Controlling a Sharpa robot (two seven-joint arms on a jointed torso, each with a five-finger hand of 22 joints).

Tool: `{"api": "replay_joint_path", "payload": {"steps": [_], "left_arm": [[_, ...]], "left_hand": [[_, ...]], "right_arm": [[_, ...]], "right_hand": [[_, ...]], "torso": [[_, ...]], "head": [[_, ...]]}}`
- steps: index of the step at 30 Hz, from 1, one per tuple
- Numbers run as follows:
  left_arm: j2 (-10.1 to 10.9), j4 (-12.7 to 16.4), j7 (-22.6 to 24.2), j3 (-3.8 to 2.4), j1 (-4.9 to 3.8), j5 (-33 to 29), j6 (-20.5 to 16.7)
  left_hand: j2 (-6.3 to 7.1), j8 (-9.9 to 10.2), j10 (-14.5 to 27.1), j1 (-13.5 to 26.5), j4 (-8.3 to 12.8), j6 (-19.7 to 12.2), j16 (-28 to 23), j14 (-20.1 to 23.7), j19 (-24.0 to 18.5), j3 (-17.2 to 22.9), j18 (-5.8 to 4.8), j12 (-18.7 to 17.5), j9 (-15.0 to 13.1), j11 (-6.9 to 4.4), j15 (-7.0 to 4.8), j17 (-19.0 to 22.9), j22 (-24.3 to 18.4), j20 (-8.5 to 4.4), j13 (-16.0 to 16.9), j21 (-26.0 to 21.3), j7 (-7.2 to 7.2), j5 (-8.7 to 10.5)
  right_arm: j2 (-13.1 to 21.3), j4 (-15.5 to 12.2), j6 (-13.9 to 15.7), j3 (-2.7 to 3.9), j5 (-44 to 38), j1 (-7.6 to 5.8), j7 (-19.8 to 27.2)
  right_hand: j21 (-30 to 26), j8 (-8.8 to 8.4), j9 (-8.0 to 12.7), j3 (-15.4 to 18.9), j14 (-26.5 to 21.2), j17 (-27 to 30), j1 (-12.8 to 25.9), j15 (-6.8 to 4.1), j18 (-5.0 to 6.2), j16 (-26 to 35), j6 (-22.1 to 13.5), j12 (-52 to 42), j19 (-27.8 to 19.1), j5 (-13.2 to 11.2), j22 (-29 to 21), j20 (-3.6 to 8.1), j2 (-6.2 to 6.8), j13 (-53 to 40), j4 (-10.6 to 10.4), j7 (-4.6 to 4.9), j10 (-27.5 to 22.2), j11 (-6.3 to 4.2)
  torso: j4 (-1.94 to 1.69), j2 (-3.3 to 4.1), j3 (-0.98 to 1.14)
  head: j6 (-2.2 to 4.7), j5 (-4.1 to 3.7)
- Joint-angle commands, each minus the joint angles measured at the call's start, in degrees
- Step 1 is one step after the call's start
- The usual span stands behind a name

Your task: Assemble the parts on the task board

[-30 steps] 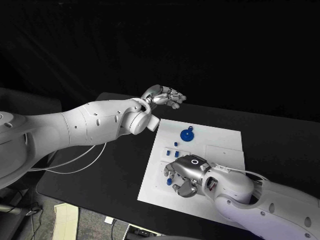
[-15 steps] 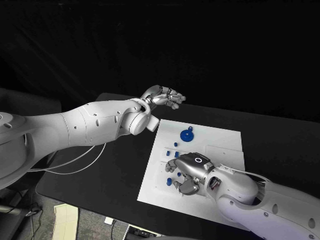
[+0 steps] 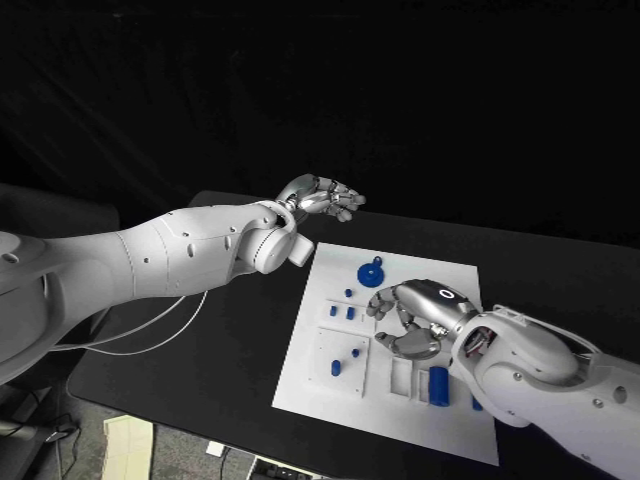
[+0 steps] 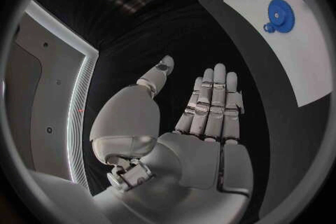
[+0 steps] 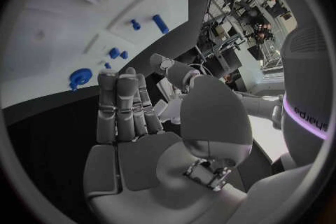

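My left hand (image 3: pixel 322 197) hangs in the upper middle of the head view, off the far edge of the tabletop (image 3: pixel 190 340), fingers straight and close together, holding nothing. Right of it, the task board (image 3: pixel 450 282) lies at the frame's centre with a blue gear (image 3: pixel 374 270) near its upper left corner, two short pegs (image 3: pixel 342 312) below that, one small round piece (image 3: pixel 336 368) lower left and one long blue block (image 3: pixel 438 385) lower down. My right hand (image 3: pixel 418 318) hovers over the board's middle, fingers loosely curled, palm empty as far as I can tell. I judge I am between picks: next I must choose a part, probably the block just below that hand, and lower squarely onto it.
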State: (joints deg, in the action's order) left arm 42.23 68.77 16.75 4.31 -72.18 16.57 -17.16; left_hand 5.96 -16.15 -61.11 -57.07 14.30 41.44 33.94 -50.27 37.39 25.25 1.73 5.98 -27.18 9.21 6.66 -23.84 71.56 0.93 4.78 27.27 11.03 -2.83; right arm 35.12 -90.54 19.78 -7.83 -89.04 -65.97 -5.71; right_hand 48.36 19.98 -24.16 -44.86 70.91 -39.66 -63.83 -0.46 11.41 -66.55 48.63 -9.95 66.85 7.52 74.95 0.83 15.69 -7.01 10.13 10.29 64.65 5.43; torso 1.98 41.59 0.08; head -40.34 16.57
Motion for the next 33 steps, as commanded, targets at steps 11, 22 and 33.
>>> {"api": "replay_joint_path", "payload": {"steps": [11, 22, 33], "left_arm": [[-0.3, -1.0, 0.9, 1.15, -0.01, -0.2, 0.6], [-0.2, -0.8, 1.1, 1.77, 0.52, -0.7, 0.7], [-0.2, -0.5, 1.4, 1.90, 1.33, -1.4, 1.0]], "left_hand": [[0.19, -0.4, -0.1, 0.5, -0.5, -0.3, -0.3, -0.4, 0.3, 0.0, 0.61, -0.2, 0.1, 0.29, 0.11, -0.1, 0.1, 0.11, 0.0, -0.3, 1.23, -0.15], [0.13, -0.4, -0.1, 0.5, -0.5, -0.3, -0.3, -0.4, 0.4, 0.0, 0.60, -0.2, 0.1, 0.29, 0.11, -0.2, 0.2, 0.11, 0.0, -0.3, 1.23, -0.15], [0.23, -0.5, -0.2, 1.3, -0.9, -0.4, -0.5, -0.3, 0.4, -0.4, 0.58, -0.3, 0.1, 0.30, 0.13, -0.4, 0.3, 0.13, 0.0, -0.4, 1.24, -0.08]], "right_arm": [[7.4, 1.3, -5.2, 0.68, 20.1, -4.01, 2.1], [10.1, 0.9, -18.8, 0.22, 27.1, -3.99, -10.3], [13.8, -1.0, -25.2, 0.03, 36.3, -4.04, -20.2]], "right_hand": [[0.2, 1.73, -2.3, 5.7, 1.1, 0.0, 2.4, -3.69, 3.59, -0.1, 2.8, -6.5, 1.2, -4.7, 0.7, 0.86, -2.00, -6.7, -1.9, -1.90, 9.4, -3.21], [3.8, 0.13, -3.8, 6.4, 1.7, -7.7, 8.3, -5.52, 3.59, -7.6, 1.9, -47.6, 3.4, -4.6, 1.4, 1.93, -3.99, -45.2, -8.2, -3.41, 0.9, -5.04], [5.9, 0.63, -5.9, 5.6, 1.8, -11.4, 13.8, -5.71, 3.59, -9.7, 2.9, -55.0, 3.3, -4.7, 1.3, 2.24, -5.46, -51.6, -11.5, -3.72, 0.5, -5.37]], "torso": [[0.51, -0.34, 0.36], [0.91, -0.68, 0.85], [1.41, -1.51, 1.01]], "head": [[1.19, -2.14], [1.13, -4.88], [0.08, -10.67]]}}
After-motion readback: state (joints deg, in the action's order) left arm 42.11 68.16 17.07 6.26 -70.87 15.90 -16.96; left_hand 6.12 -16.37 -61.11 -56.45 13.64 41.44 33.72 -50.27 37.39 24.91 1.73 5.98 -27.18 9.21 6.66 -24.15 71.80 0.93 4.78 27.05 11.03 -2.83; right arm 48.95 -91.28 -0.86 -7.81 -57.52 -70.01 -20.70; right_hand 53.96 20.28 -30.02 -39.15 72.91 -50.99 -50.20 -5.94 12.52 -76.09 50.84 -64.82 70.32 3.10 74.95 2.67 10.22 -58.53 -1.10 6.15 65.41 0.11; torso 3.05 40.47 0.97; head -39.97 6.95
